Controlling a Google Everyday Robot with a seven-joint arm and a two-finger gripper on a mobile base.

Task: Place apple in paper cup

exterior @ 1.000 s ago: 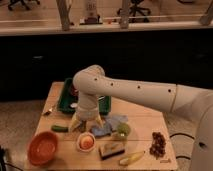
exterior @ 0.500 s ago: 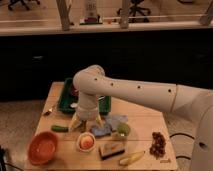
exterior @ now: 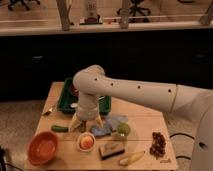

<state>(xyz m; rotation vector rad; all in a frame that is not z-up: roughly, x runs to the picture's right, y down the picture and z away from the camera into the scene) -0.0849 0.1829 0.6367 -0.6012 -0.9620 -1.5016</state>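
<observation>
The apple [exterior: 87, 142], orange-red with a paler patch, sits inside the short white paper cup [exterior: 86, 147] near the front of the wooden table [exterior: 145, 120]. My gripper [exterior: 86, 123] hangs just above and behind the cup, pointing down. Its two yellowish fingers [exterior: 75, 123] are spread apart, and nothing is held between them. The white arm reaches in from the right.
An orange bowl [exterior: 42, 148] stands left of the cup. A green cucumber [exterior: 59, 128], a green tray [exterior: 66, 99], a blue cloth [exterior: 108, 125], a yellow-green fruit [exterior: 123, 129], a brown block [exterior: 112, 149], a banana [exterior: 131, 158] and dark grapes [exterior: 158, 142] lie around.
</observation>
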